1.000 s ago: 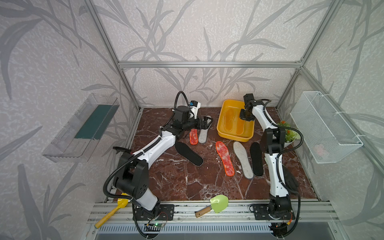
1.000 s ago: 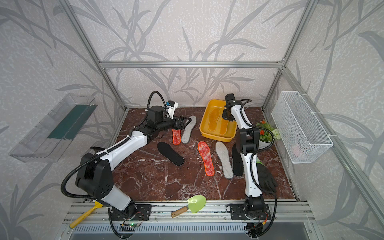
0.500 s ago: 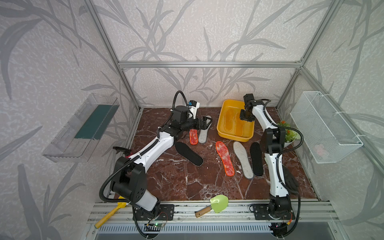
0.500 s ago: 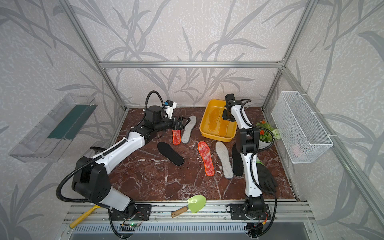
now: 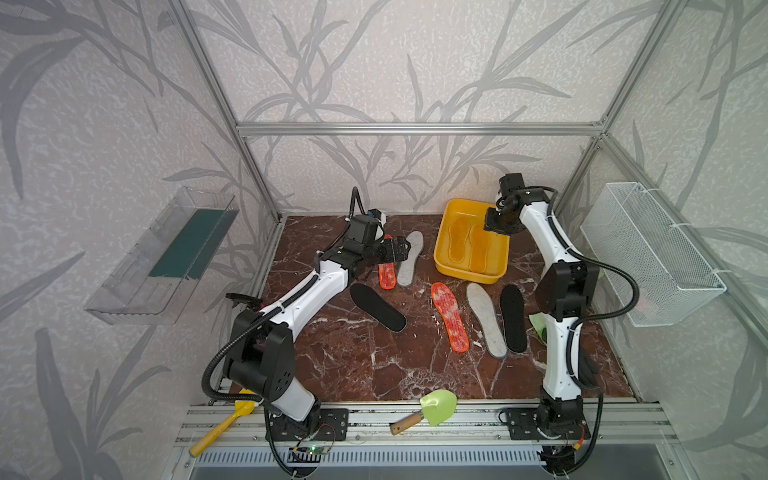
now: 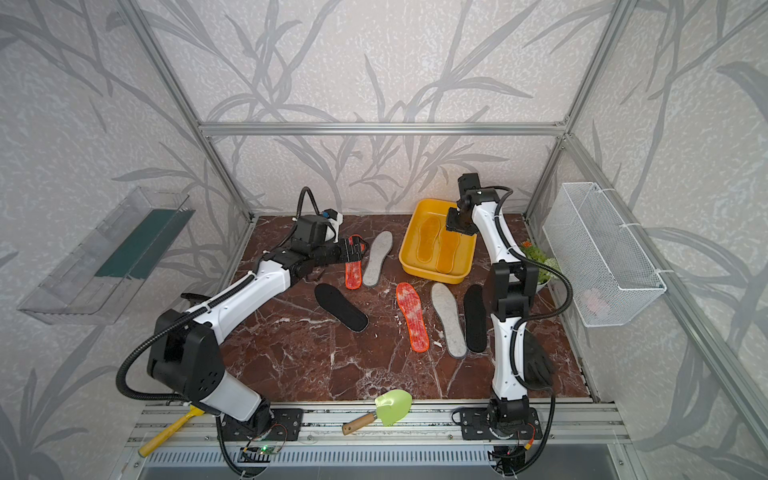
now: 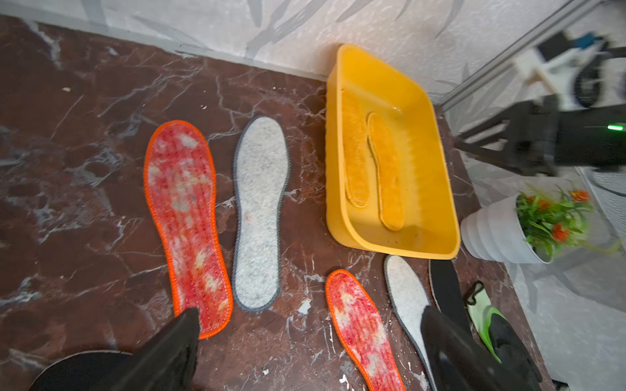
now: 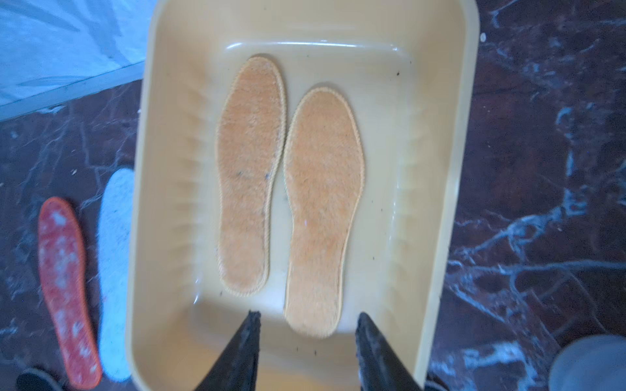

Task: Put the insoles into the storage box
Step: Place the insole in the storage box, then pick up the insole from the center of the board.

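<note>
Widening over the past second, your right gripper (image 8: 306,320) stood with its jaws parted and nothing between them, hanging above the shallow yellow plastic storage box (image 5: 467,272) at the back of the brown marble tabletop (image 5: 353,361); your left gripper (image 5: 316,286) had sunk a little and shifted sideways. Two yellow-orange fleecy insoles (image 8: 250,176) lay flat and side by side on the box floor, the only pair home. Six more waited on the marble: a red-white mottled insole with an orange stitched rim (image 5: 386,272) and a light grey felt insole (image 5: 409,257) just beside it, left of the box; a black insole (image 5: 377,306) lying slantwise nearer the front; and a second red-mottled insole (image 5: 450,316), a second grey felt insole (image 5: 485,320) and a second black insole (image 5: 513,318) in a row in front of the box. Your left gripper (image 7: 310,311) was spread to its widest, empty, poised over the near end of that first red insole. These pads looked light, thin and floppy, likely to droop once lifted, and they hugged the stone, so you would probably have done best to pinch one at the heel or toe, catching the stitched rim where a fingertip could bite. Felt and fleece seemed grippy rather than slick; nothing about them looked breakable.
</note>
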{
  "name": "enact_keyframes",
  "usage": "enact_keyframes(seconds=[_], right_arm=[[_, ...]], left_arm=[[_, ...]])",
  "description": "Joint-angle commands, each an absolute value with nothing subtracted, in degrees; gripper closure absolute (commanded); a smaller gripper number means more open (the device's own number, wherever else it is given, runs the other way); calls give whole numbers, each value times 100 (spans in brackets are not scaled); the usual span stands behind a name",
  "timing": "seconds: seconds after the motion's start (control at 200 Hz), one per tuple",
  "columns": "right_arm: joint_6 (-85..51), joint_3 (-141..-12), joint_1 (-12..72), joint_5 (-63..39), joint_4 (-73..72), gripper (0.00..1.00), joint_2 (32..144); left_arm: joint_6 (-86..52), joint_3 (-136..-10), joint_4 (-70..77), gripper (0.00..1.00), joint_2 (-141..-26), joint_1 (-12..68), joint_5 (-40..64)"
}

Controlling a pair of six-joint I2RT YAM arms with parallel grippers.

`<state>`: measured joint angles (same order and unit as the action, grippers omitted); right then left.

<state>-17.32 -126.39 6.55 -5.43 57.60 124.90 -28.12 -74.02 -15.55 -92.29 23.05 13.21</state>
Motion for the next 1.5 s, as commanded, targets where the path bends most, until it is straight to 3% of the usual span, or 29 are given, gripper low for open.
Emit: enact_keyframes(seconds=[0.0,0.205,0.63,0.795,0.985,1.495], right_arm=[[-1539,-11750,703,-1033,5537,51,11509],[-1481,-9833,738,-1542,5055,49,9967],[-1969,-7035,1079,-2101,4062,48,7582],[-2248,-6593,1099,-2232,3783,47,7396],[-2363,-6592,1099,-2152,3744,47,7473],[-2707,-6680,1099,-2156,3446,47,7752]], left_arm=[[-3138,-7803,-2554,1,-9518,2268,754],[-3415,-8102,-3267,1,-9769,2178,185],[-3610,-8651,-3337,1,-10844,1566,728],[-3342,-9733,-4067,2,-11750,1544,596],[-3018,-10942,-4823,14,-12595,1539,441],[-2901,-11312,-5117,26,-13325,1696,593]])
